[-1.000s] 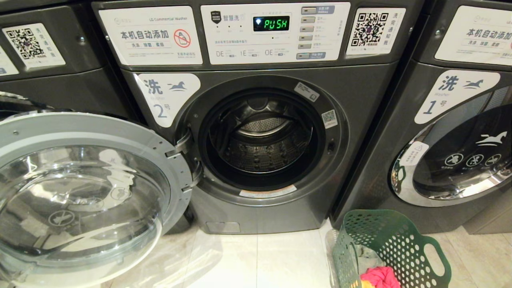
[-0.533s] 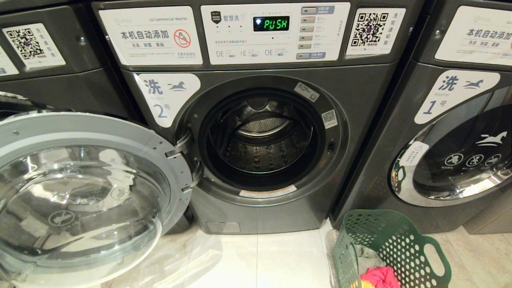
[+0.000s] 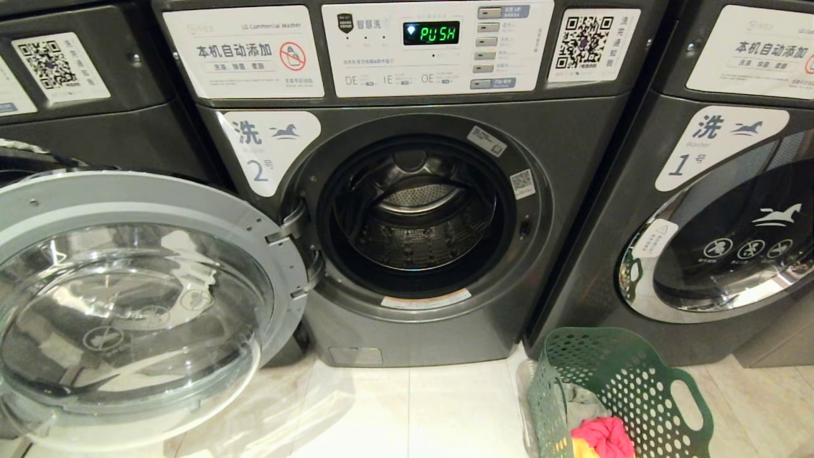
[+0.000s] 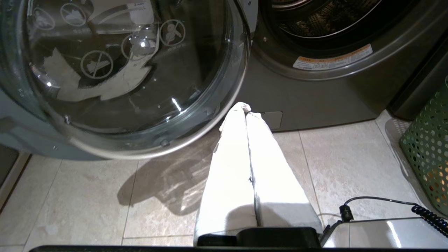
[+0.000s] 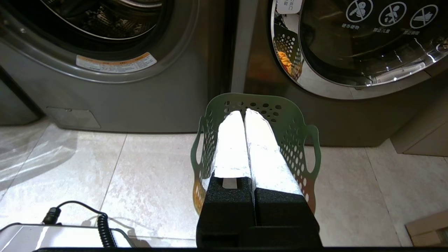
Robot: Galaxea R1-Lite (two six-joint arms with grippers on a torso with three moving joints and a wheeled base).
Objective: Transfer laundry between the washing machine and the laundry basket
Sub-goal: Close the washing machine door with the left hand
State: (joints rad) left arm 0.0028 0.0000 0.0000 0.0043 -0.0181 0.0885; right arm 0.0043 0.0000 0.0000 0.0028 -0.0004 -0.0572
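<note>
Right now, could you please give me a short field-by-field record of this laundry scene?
washing machine: number 2, door swung open leftward, drum looks empty
display: PUSH
laundry basket: on floor, right of machine 2
laundry: pink, grey, yellow pieces in basket
left gripper: shut, empty, over floor
right gripper: shut, empty, in front of basket

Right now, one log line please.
washer 2 door open, drum empty | laundry in basket | left gripper, right gripper shut, idle

The laundry basket [image 3: 626,381] and its laundry [image 3: 601,436] run off the frame's bottom edge.
</note>
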